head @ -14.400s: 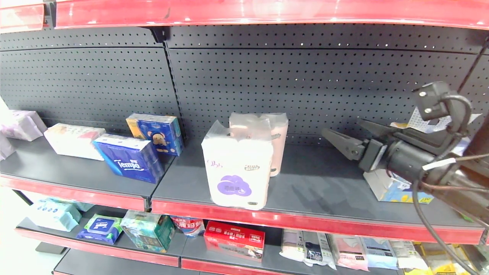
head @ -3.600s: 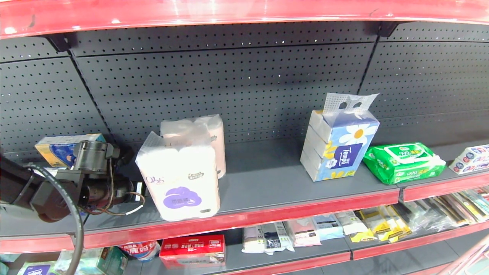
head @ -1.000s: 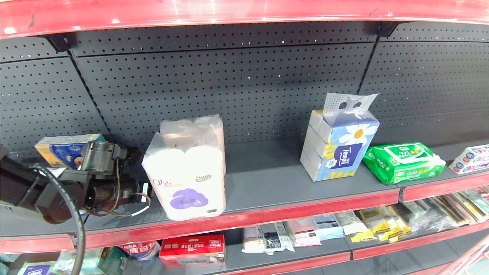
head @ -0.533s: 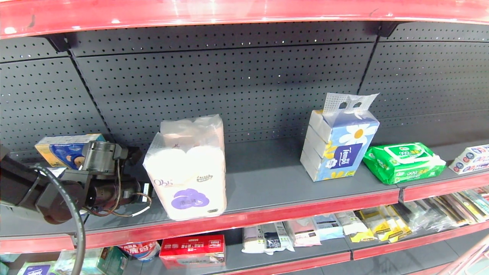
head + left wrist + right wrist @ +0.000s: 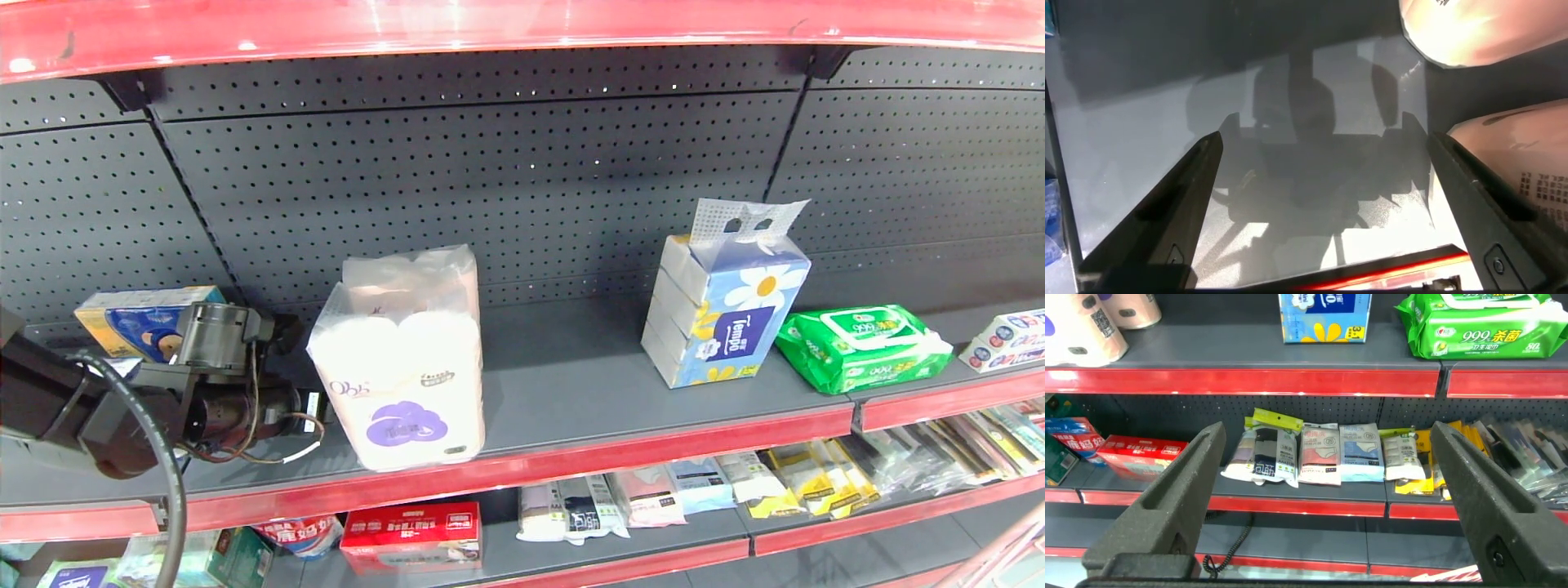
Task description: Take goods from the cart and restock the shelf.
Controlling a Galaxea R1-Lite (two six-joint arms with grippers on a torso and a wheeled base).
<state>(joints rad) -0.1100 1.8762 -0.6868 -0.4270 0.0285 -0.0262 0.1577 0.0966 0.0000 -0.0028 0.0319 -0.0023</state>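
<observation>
A white toilet-roll pack [image 5: 400,384] with a purple cloud stands at the front edge of the grey shelf [image 5: 588,384]. A pinkish pack [image 5: 424,273] stands right behind it. My left arm's wrist [image 5: 233,408] lies low over the shelf just left of the white pack. In the left wrist view, my left gripper [image 5: 1315,139] is open with bare shelf between its fingers. One finger [image 5: 1470,188] runs along the white pack [image 5: 1523,163], and the pinkish pack [image 5: 1478,28] sits beyond. My right gripper [image 5: 1327,433] is open and empty, held back from the shelves.
A blue flowered tissue pack [image 5: 727,302] and green wipes [image 5: 861,347] stand further right on the same shelf. A blue box [image 5: 139,318] sits behind my left arm. The lower shelf [image 5: 1290,502] holds several flat packets and a red box [image 5: 412,535]. Open shelf lies between the packs.
My left arm has edged slightly right, and the white pack has shifted a little right with it. Everything else on the shelf has stayed put.
</observation>
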